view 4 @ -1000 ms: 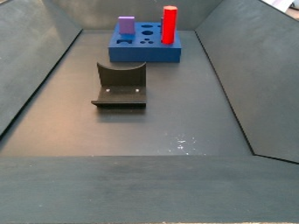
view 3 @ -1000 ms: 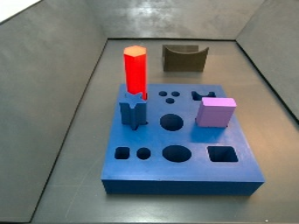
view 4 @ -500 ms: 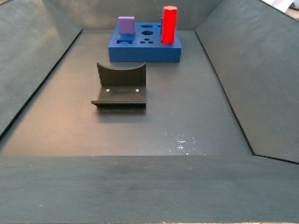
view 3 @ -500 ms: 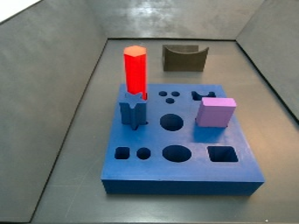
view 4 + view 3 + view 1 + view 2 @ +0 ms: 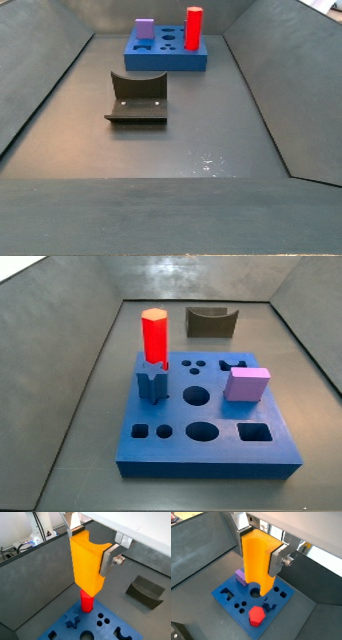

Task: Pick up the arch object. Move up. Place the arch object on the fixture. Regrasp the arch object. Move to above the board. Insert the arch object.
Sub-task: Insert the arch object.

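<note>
Arch object (image 5: 258,559) hangs clamped in the pincer (image 5: 259,551), high above the board (image 5: 231,599), in both wrist views; neither side view shows them. Below, left to right, sit the lilac cube (image 5: 240,574), an open round hole, the red prism (image 5: 256,616). Descend slowly, keeping the piece upright and squared over its matching hole.

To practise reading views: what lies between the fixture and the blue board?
Nothing: both side views show bare grey floor between the fixture and the board. The gripper holds the arch object above.
</note>
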Available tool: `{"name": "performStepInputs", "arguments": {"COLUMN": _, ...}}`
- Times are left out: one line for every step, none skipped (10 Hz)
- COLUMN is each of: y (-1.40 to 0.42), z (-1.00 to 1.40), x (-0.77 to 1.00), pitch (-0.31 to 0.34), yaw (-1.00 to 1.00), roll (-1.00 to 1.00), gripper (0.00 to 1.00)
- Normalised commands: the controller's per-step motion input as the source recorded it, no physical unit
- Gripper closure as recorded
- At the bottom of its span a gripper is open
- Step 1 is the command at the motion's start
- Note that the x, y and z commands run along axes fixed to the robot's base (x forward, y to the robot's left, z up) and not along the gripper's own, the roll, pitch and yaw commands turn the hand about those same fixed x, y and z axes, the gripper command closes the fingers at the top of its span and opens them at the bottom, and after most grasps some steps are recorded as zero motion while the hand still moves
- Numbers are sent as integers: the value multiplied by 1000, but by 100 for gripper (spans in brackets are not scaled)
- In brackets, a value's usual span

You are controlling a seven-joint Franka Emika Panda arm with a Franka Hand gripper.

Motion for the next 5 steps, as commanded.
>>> {"name": "performStepInputs", "arguments": {"y": 0, "z": 0, "x": -29, "pitch": 0, "yaw": 0, "roll": 0, "gripper": 100}}
{"name": "performStepInputs", "arguments": {"y": 0, "z": 0, "x": 0, "pitch": 0, "yaw": 0, "roll": 33, "gripper": 100}}
{"name": "performStepInputs", "arguments": {"y": -26, "z": -6, "x": 0, "pitch": 0, "yaw": 54, "roll": 63, "gripper": 100}}
{"name": "performStepInputs", "arguments": {"y": 0, "z": 26, "x": 606, "pitch": 44, "yaw": 11, "roll": 34, "gripper": 100}}
{"name": "performStepInputs", "arguments": {"y": 0, "z": 46, "x": 1000, "pitch": 116, "yaw": 0, "roll": 69, "gripper": 100}}
